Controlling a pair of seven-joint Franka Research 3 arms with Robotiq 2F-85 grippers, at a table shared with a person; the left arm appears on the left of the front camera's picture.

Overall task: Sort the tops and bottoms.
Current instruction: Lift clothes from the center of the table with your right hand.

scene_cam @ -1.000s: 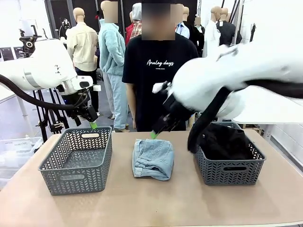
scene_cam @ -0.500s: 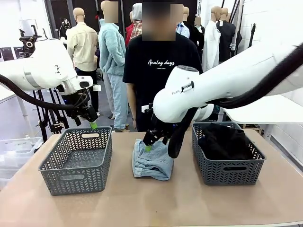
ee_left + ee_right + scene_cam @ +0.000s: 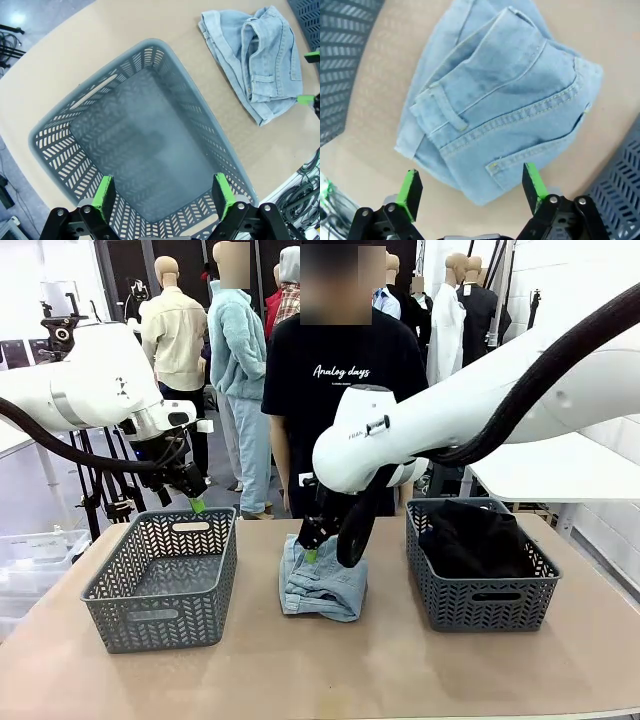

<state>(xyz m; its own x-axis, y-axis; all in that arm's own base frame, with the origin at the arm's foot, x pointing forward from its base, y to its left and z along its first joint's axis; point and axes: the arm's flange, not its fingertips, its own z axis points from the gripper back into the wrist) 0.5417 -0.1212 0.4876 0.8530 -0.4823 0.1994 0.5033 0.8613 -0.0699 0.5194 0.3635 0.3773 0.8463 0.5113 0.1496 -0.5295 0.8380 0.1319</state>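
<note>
Right gripper (image 3: 470, 192): jaws spread wide, holding nothing, just above the pale jeans (image 3: 500, 95).
Left gripper (image 3: 164, 199): wide, over left basket (image 3: 60, 125).
Pale jeans: folded on table (image 3: 300, 670) between baskets.
Black top (image 3: 475, 538): in right basket (image 3: 485, 608).

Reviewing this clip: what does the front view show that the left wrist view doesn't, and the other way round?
Front view alone: the person across the table, the right-hand basket holding a black garment, and the right arm reaching across to hang its open right gripper over the pale jeans.

Left wrist view alone: a look straight down into the left basket, whose floor lies bare, between the open left gripper fingers.

Shared: the left basket, the folded pale jeans beside it, and the tan table.
</note>
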